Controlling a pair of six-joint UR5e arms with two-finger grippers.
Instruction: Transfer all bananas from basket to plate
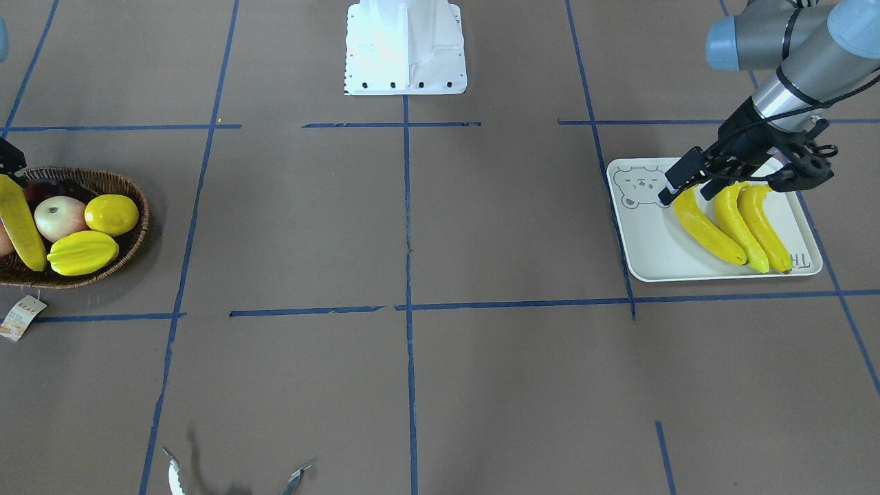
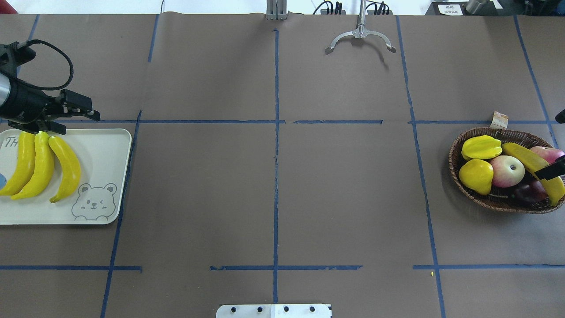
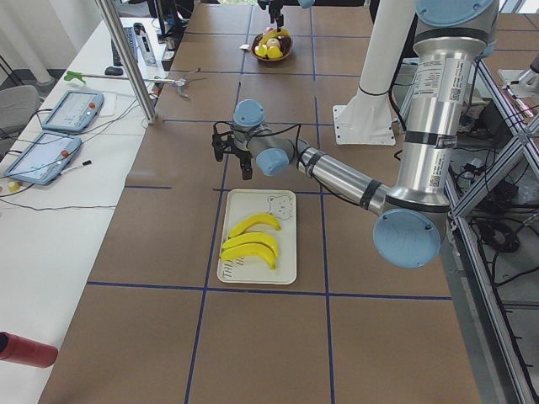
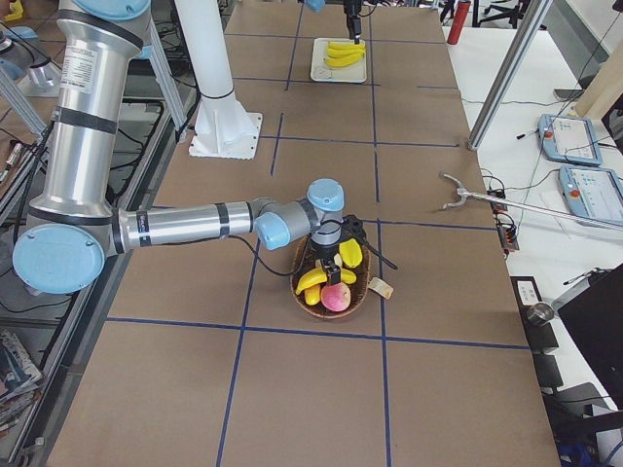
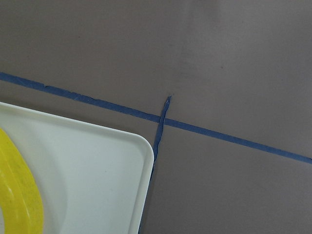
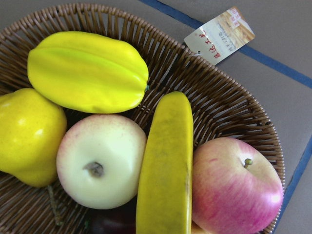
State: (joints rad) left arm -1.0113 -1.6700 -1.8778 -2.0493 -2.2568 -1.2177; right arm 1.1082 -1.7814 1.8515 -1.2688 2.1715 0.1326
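Observation:
Three yellow bananas [image 2: 42,165] lie side by side on the off-white bear plate [image 2: 101,150]. My left gripper [image 2: 77,123] is open and empty, high above the table near a corner of the plate. A fourth banana [image 2: 525,159] lies in the wicker basket [image 2: 454,150], across the other fruit. It fills the middle of the right wrist view [image 6: 165,165]. My right gripper [image 4: 331,255] hovers over the basket, open, with one black finger [image 2: 551,170] above this banana; most of the gripper is cut off by the frame edge.
The basket also holds a starfruit [image 2: 481,147], a pear [image 2: 476,176], two apples [image 2: 507,171] and a dark fruit [image 2: 532,191]. A paper tag [image 2: 499,120] hangs from its rim. A metal claw tool [image 2: 359,37] lies at the far edge. The robot base [image 1: 405,48] stands mid-table.

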